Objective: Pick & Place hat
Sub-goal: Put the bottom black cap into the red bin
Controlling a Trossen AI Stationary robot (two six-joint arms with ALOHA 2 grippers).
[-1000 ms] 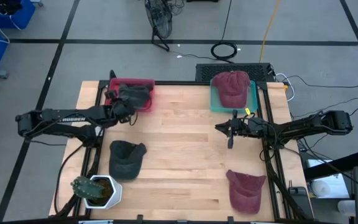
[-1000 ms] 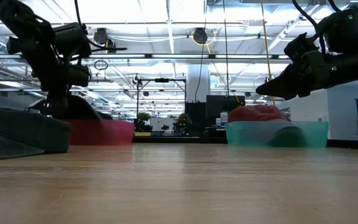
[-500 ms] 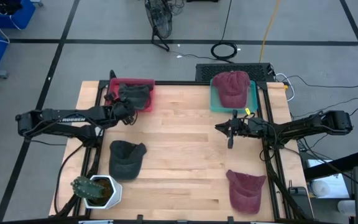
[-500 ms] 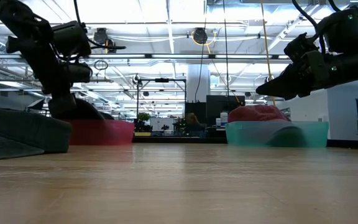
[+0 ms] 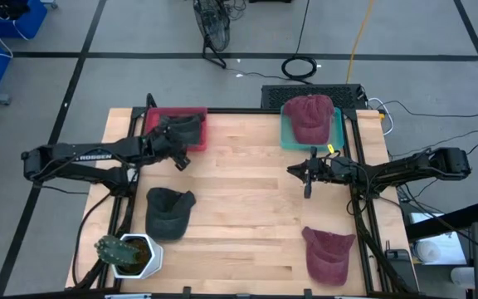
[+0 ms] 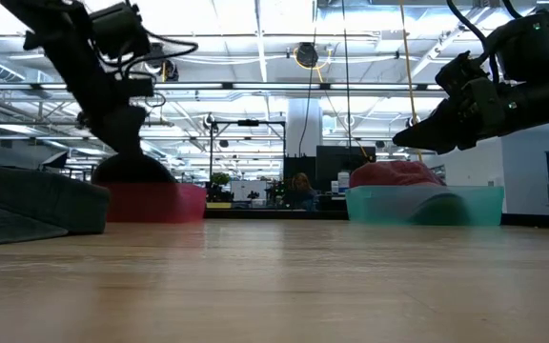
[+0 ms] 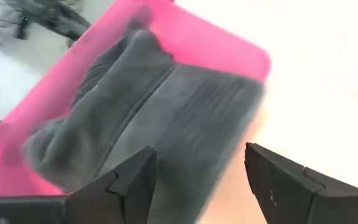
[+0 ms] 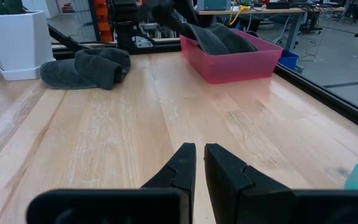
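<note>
Far left: left gripper (image 5: 181, 155) is now standing released, fingers spread, hovering over the pink bin (image 5: 152, 116). A second ago it was clenched on the grey hat (image 7: 154, 118), which is now lying in that bin, let go. Judging by this, that placement is done. Near left: a second grey hat (image 5: 168, 212) is waiting beside a white planter (image 5: 131, 253). Right: right gripper (image 5: 307, 176) is hovering clenched, holding nothing; one red hat (image 5: 309, 116) in the teal bin (image 5: 337, 124), another red hat (image 5: 329, 253) near right. Arm lettering is unreadable.
</note>
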